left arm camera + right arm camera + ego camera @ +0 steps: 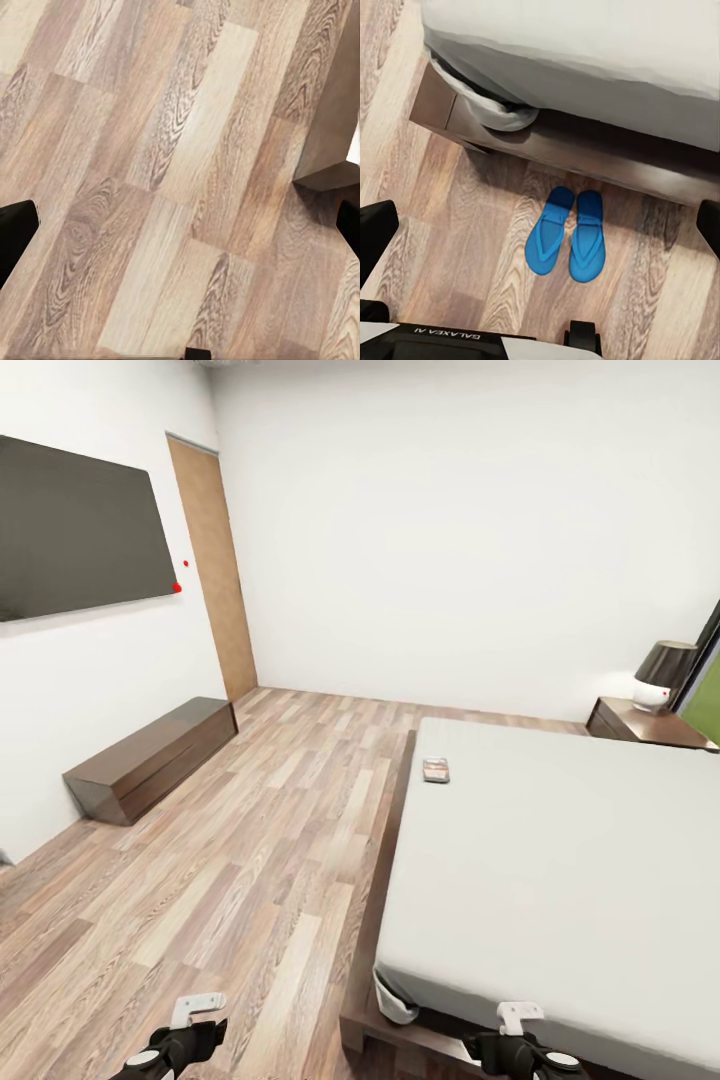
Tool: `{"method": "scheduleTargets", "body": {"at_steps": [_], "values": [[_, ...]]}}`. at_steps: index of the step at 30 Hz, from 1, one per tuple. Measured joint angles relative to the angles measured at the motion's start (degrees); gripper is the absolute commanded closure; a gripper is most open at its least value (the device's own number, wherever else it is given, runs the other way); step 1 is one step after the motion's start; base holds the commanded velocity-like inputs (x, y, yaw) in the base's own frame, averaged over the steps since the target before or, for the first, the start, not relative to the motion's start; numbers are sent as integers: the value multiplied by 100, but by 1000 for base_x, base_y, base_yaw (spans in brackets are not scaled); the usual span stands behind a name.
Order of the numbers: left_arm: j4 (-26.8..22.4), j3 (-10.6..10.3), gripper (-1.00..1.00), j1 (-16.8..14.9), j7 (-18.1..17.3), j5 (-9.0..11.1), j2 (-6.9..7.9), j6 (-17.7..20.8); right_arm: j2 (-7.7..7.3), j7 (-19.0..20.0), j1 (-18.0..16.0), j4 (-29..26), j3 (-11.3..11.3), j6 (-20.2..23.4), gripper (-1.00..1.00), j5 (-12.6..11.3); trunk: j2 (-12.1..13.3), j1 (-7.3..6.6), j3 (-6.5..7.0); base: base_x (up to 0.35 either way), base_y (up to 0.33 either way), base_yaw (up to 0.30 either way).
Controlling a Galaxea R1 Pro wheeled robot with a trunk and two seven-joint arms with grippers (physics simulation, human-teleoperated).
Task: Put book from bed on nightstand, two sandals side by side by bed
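Three cameras: one high and wide, two low and close

The room is overlooked from head height, across the light grey-white mattressed bed with its dark brown frame (560, 860); wood-plank floor (150, 187) is viewed straight down at close range from the left wrist, and the bed's corner (472, 112), shared with the head view, from the right wrist.

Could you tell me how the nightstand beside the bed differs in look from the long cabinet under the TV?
The nightstand is small and carries a lamp with a dark shade; the long cabinet is low, stretched along the wall, with nothing on top. The nightstand stands at the far end of the bed; the cabinet sits across the floor, under the TV. Both are dark brown wood.
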Motion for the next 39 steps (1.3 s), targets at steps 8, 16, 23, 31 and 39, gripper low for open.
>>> {"method": "scheduleTargets", "body": {"at_steps": [8,16,23,31,39], "values": [[-3,0,-100,11,0,-4,0,0,-1,0,0,0,1,0,-100,0,0,0,2,0,0,272],[-3,0,-100,13,0,-2,-1,2,-1,0,0,0,1,0,-100,0,0,0,3,0,0,284],[-3,-1,-100,24,0,-3,-1,0,1,0,0,0,1,0,-100,1,0,0,3,0,0,286],[-4,-3,-100,29,0,-7,-1,0,-1,0,0,-5,1,0,-100,0,0,0,3,0,0,286],[-4,0,-100,31,0,-8,-1,0,-3,0,0,-8,0,0,-100,1,0,0,3,0,0,286]]}}
